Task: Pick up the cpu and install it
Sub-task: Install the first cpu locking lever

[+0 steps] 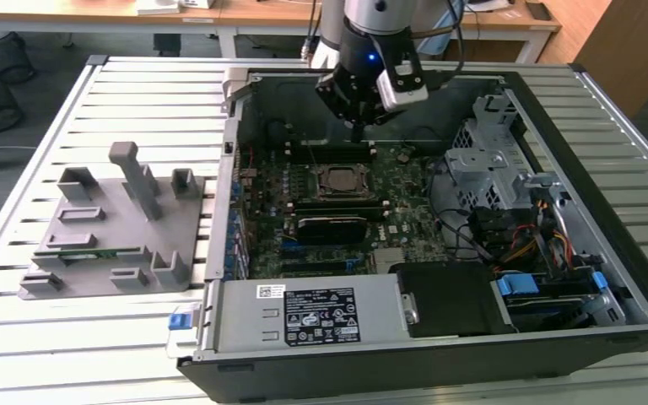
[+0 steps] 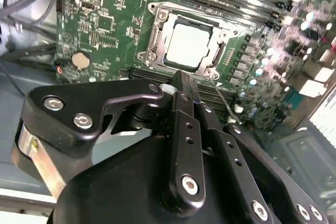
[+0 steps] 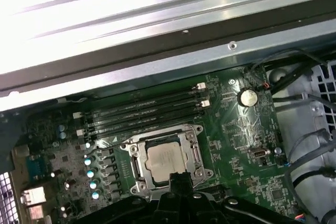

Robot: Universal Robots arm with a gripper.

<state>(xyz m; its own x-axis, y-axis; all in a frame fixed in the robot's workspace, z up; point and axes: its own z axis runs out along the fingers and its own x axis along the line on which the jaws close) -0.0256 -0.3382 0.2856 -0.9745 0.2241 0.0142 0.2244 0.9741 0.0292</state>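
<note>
a: where is the cpu (image 2: 189, 44)?
b: centre of the exterior view, seated flat inside the socket (image 2: 185, 45) frame on the board (image 2: 105, 24), so it looks placed already.
a: and the gripper (image 1: 357, 126)?
b: above it, upper middle, fingers (image 2: 184, 103) pressed together on nothing, clear of the chip, apparently because it needs no grip.

Slatted table (image 1: 132, 337) carries grey fixture (image 1: 116, 232), computer case (image 1: 437, 354).
</note>
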